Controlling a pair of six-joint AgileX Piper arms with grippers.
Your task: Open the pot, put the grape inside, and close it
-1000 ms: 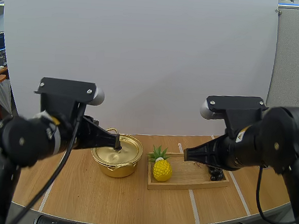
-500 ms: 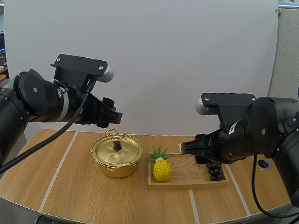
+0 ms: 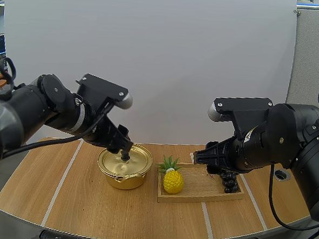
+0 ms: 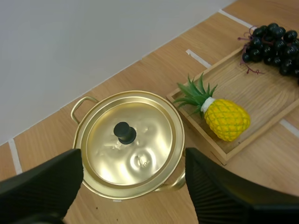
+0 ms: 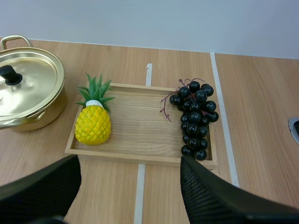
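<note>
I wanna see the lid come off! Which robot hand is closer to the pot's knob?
Left. The left gripper hangs open right over the lid, fingers still short of its black knob. The right gripper is off over the wooden tray, beside the pot.

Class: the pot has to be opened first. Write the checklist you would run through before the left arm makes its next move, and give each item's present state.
1. Lid seated on pot: ok, closed.
2. Left gripper open: ok, fingers stand apart.
3. Knob centred ahead of the left gripper: ok; contact: not yet.
4. Grapes in the tray: ok, at the end far from the pot.
5. Right gripper open, near the tray: ok.
6. Pineapple clear of the lid: ok, it lies in the tray beside the pot.
</note>
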